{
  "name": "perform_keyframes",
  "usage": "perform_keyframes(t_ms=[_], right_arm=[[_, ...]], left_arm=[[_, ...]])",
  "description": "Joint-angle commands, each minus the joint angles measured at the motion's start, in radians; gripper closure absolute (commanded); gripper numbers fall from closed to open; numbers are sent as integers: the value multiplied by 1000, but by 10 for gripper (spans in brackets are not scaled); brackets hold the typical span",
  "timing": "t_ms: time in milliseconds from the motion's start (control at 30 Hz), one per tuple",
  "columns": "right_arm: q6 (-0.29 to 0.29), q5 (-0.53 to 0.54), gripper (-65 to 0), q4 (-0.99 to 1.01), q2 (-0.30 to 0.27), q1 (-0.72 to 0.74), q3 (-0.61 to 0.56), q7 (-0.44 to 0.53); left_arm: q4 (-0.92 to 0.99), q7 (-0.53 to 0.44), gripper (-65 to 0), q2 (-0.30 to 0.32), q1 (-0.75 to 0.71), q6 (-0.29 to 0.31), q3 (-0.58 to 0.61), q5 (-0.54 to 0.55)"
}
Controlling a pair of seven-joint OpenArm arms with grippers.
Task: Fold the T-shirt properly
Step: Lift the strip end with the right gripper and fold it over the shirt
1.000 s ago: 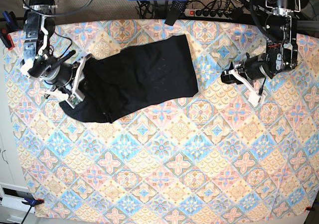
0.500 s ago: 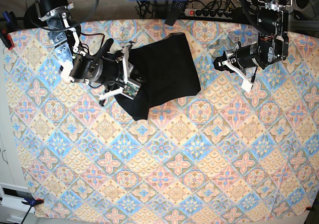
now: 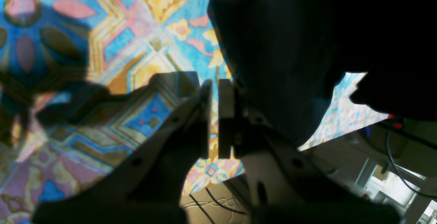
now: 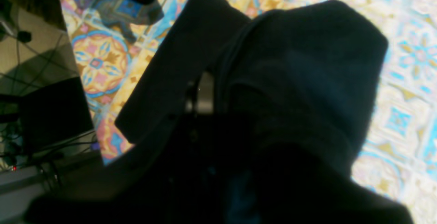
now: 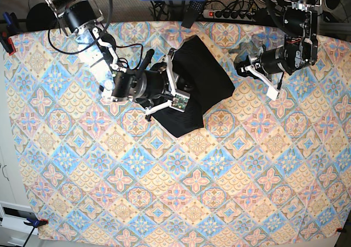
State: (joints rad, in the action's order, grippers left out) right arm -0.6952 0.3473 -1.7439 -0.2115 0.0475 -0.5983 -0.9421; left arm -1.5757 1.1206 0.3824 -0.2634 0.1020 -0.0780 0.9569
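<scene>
1. The table [image 5: 175, 203] fills the room's middle, spread with a cloth of pastel diamond tiles, pink flowers and blue stars, flat and smooth right out to the edges.
2. There's the T-shirt [image 5: 205, 79], plain black, soft and rumpled, bunched into a folded heap at the table's far centre, with one flap doubled over itself.
3. No logo or lettering shows on the fabric from any view; it's matte and dark all over.
4. The right gripper [image 5: 176, 96] is closed on the T-shirt's near edge, with dark cloth hanging below its white fingers.
5. The left gripper [image 5: 241, 67] hovers just beside the shirt's other edge, fingers drawn almost together, nothing between them.
6. Smallest of all, a power strip [image 5: 233, 15] with black plugs lies on the floor by the table's corner.
</scene>
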Motion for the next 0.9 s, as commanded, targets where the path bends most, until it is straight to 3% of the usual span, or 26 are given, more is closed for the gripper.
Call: perform_keyframes(t_ms=[0, 100, 267, 467, 600, 700, 767, 867], right_arm=[[-3, 20, -46, -9, 8, 21, -13, 28], [-3, 14, -138, -1, 28, 33, -61, 28], [-3, -93, -263, -3, 28, 35, -122, 28], [-3, -176, -266, -11, 28, 35, -117, 30], [-3, -176, -266, -15, 28, 33, 21, 33], [-3, -173, -260, -40, 28, 28, 148, 87], [-3, -172, -234, -38, 28, 30, 222, 108], [-3, -172, -190, -1, 42, 33, 245, 113]], left_arm=[[-18, -4, -18, 11, 5, 6, -6, 14], [-18, -4, -18, 11, 5, 6, -4, 14], [-18, -4, -18, 10, 5, 6, -4, 15], [-18, -33, -18, 10, 2, 6, -1, 15], [-18, -67, -18, 11, -21, 6, -1, 14], [-18, -67, -18, 11, -32, 6, -1, 14], [-18, -69, -18, 11, -32, 6, -1, 14], [-19, -69, -18, 11, -32, 6, -1, 18]])
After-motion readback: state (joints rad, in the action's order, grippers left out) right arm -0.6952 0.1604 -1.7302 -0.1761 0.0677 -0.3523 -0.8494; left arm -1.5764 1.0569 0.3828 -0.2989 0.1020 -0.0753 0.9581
